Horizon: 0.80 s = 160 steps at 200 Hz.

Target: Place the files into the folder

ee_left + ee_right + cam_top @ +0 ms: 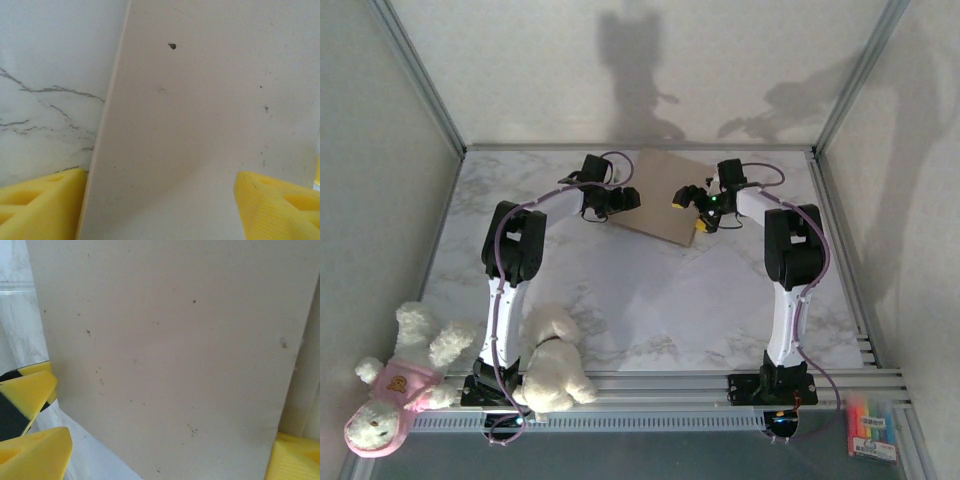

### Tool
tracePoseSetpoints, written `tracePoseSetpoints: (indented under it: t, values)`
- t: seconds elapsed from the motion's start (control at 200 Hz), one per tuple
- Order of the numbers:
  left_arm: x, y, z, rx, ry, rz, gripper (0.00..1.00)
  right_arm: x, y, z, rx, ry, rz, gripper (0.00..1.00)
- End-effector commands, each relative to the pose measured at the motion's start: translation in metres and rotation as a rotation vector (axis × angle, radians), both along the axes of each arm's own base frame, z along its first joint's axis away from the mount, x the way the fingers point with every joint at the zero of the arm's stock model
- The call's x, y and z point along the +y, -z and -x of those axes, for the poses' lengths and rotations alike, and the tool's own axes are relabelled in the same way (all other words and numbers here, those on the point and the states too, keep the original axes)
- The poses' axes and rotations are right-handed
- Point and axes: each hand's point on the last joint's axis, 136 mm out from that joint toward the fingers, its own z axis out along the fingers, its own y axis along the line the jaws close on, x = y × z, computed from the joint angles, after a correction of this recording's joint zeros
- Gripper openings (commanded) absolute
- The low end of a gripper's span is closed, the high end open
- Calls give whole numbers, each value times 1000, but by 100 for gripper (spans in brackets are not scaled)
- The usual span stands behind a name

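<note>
At the far middle of the marble table [620, 300], the tan folder [655, 190] lies flat and closed, turned slightly askew to the table's edges, with pale enclosure walls [380, 150] on three sides. Nothing lies on its cover, and the marble around it is bare. Along the near rail [650, 385], a white plush dog [552, 365] sits just beside the left arm's base, a second plush toy in pink [388, 392] sprawls at the left corner, and a pack of coloured markers [871, 425] rests beyond the right end. Both arms rise from their bases, bend at the elbow and reach inward over the far half of the table, wrists tipped down at the folder. The left gripper [617, 203] hangs over the folder's left edge, its yellow fingertips [40, 205] spread wide: one above the marble, the other above the cardboard, neither pinching anything. The right gripper [688, 215] hovers at the near right corner, its fingertips [30, 455] likewise spread wide, with the speckled cover between them. In the right wrist view a paler strip [307, 340] runs along the cover's right edge; whether it is paper cannot be told.
</note>
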Motion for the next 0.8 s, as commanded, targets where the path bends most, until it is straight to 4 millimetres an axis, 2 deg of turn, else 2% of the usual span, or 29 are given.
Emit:
tracePoseSetpoints:
  t: [0.0,0.195,0.29,0.491,0.691,0.796]
  values:
    - [-6,-5,5,23,7,16,77,13,-38,0,-94,-39,-67,92]
    - [-7,-7,7,27,8,31,77,13,-60,-1,-146,-30,-89,91]
    - [-11,-10,8,29,16,56,77,13,-66,-1,-154,-26,-97,86]
    - [-25,-24,14,18,44,101,77,10,-86,-5,-195,-14,-110,86]
    - [-35,-42,22,-23,84,55,87,11,-114,-12,-243,-14,-148,89]
    - [-31,-49,24,-37,83,32,91,13,-125,-15,-255,-20,-162,90]
